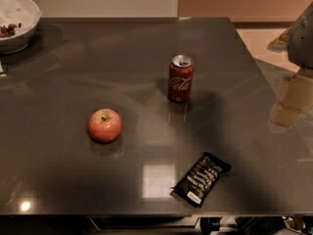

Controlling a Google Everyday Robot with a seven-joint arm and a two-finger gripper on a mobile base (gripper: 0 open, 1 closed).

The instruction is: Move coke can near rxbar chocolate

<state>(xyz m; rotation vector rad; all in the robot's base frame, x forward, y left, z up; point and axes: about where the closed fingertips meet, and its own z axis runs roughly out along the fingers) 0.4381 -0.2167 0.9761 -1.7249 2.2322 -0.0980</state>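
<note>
The coke can (pixel 180 78) stands upright on the dark table (pixel 98 58), right of centre, red with white script and a silver top. The rxbar chocolate (pixel 201 178) lies flat near the table's front edge, black with white text, turned diagonally, well in front of the can and slightly to its right. My gripper (pixel 287 105) hangs at the right edge of the view, above the table's right side, far to the right of the can and apart from it. It holds nothing that I can see.
A red apple (pixel 104 125) sits left of centre, in front of and left of the can. A white bowl (pixel 14 23) with some contents stands at the back left corner. The table's right edge runs just past the gripper.
</note>
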